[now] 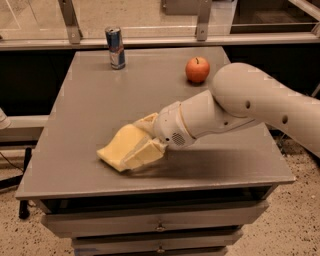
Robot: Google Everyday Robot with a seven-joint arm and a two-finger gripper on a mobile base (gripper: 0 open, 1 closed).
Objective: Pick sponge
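A grey table (pixel 80 100) is standing in the middle, with drawers (pixel 160 227) showing under its front edge. Behind the table a metal rail (pixel 150 41) is running across, carrying upright posts (pixel 70 20), with glass panels (pixel 35 15) beyond. Beside the table's front corners a speckled floor (pixel 295 225) is showing. The tool (pixel 134 142) is sitting low over the table's front-left part.

The white arm (pixel 260 100) reaches in from the right and slopes down leftward, its wrist (pixel 172 127) low over the near middle of the surface (pixel 90 100), the tool (pixel 134 142) pointing left with its cream fingers (pixel 145 152) closing on the yellow sponge.
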